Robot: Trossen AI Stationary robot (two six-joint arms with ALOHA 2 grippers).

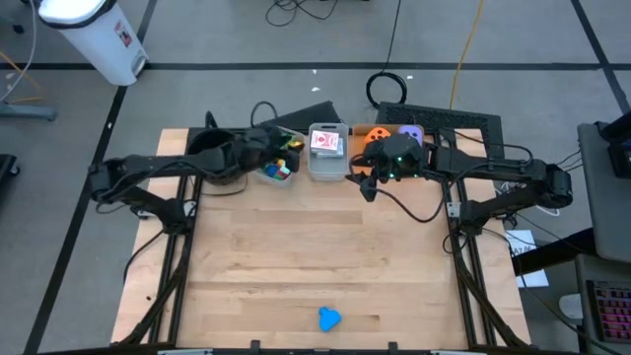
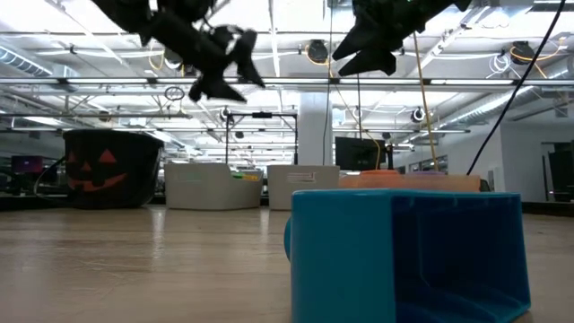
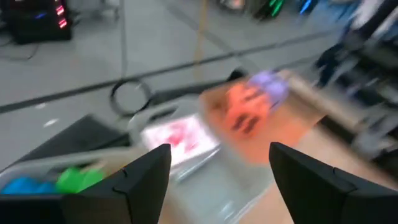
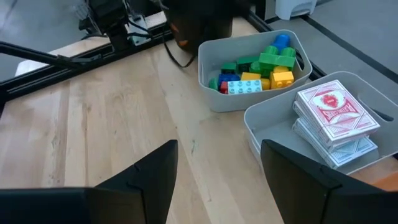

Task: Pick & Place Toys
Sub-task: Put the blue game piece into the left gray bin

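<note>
At the near edge of the light wooden table (image 1: 296, 256) lies a single blue plastic block (image 1: 328, 319), hollow on one side, well apart from everything else and filling the foreground of the low view (image 2: 404, 256). The middle of the table carries nothing else that shows. Along the far edge stand the containers: a clear plastic bin (image 4: 214, 78) holding small green, blue, yellow and red plastic blocks (image 4: 261, 70), and just beside it a second clear bin (image 4: 264, 124) holding a red pack of playing cards (image 4: 336, 112) stacked on a blue one. Further along the same edge an orange toy (image 1: 370, 135) and a purple toy (image 1: 410, 132) rest on a flat orange tray (image 3: 292, 134). A round black pot with an orange face (image 2: 112, 168) stands at the left end of the row. The left gripper (image 1: 264, 141) hangs in the air above the bin of blocks, fingers (image 3: 143, 180) spread apart, holding nothing. The right gripper (image 1: 367, 177) hangs raised near the card bin, fingers (image 4: 149, 174) parted, likewise empty.
</note>
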